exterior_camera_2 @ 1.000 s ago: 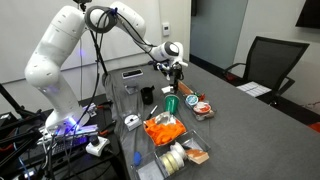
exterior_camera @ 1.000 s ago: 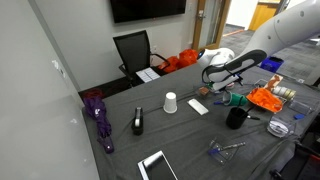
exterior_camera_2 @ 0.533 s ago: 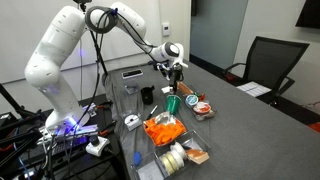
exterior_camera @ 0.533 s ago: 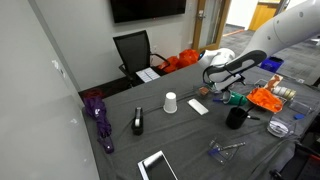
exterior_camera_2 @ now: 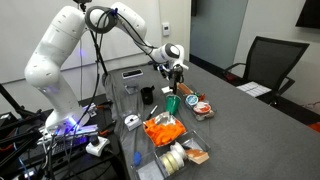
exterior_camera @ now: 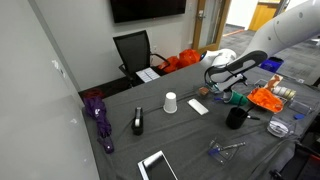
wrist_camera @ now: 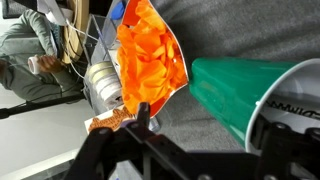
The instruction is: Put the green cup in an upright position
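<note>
— Lying on its side, was it, the green cup (wrist_camera: 235,90)?

— It was. The wrist view showed it flat on the grey table (exterior_camera: 190,145), its narrow end pointing at the orange bag (wrist_camera: 150,55) just beside it.

— And the gripper (exterior_camera_2: 177,78)?

— It hung at the cup's open mouth, pointing down at a slant. Its jaws stood spread wide and clamped nothing. The cup lay close to one finger, though I could not tell whether the two touched.

— What else sat on that table?

— A black mug (exterior_camera: 236,117) stood near the cup. A white cup (exterior_camera: 170,103) stood further toward the middle, well apart from both. A purple umbrella (exterior_camera: 97,115) lay along the edge nearest the pale wall. The cloth or top of the table looked plain dark grey, with a good deal of clutter at the orange bag's end.

— And the room?

— An office sort of place. A black chair (exterior_camera: 134,50) stood at the table's far side, and a dark screen (exterior_camera: 148,8) hung on the wall behind it.
</note>
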Available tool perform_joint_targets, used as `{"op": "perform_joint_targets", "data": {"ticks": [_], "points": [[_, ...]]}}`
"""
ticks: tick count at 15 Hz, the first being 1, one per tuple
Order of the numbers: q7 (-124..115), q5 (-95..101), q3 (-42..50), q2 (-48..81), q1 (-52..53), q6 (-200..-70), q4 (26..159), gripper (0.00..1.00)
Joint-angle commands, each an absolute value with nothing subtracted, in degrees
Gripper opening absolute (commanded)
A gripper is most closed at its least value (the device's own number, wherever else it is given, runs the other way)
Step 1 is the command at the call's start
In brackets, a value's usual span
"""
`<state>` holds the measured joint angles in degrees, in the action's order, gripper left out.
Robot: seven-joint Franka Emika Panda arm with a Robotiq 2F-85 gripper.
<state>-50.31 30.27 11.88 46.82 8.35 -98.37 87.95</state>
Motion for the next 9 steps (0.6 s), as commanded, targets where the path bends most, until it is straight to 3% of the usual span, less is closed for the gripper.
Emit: {"op": "perform_joint_targets", "data": {"ticks": [1,9], "points": [[-49.4,30.6,11.8,45.6,7.9,-98.8,89.7,0.57],[-50.2,29.9,11.5,45.3,7.7,-100.3,90.0,0.01]]}}
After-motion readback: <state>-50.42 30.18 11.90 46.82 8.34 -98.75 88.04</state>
